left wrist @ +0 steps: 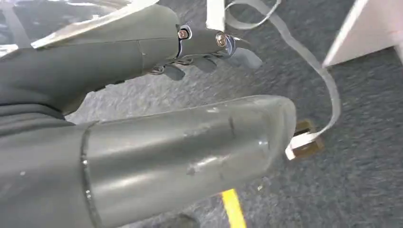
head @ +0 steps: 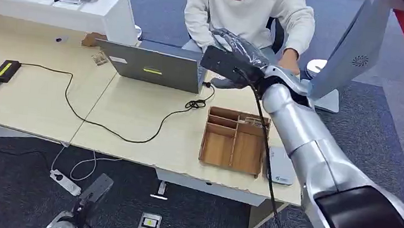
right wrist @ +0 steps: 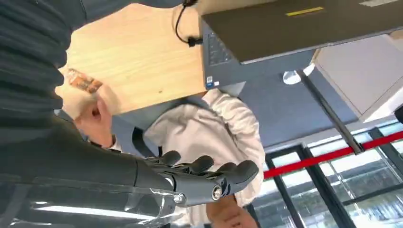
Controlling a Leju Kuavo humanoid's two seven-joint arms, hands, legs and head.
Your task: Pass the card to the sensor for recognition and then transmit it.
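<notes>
My right hand [head: 233, 54] is raised over the far edge of the desk, in front of a seated person in a white sweatshirt [head: 249, 9]. Its fingers [right wrist: 204, 167] are stretched out and apart, with nothing in them. Beside my wrist, the person's hand [right wrist: 97, 116] holds a small brown patterned card [right wrist: 83, 81] at the desk edge. A flat grey pad [head: 280, 166] lies to the right of the wooden tray [head: 234, 141]. My left hand [left wrist: 209, 54] hangs over the carpet, fingers apart and holding nothing.
A grey laptop [head: 157, 65] stands open on the desk, its back to me. A black box with a yellow label [head: 5, 69] lies at the left, its cable running across the wood. A power strip [head: 64, 182] lies on the floor.
</notes>
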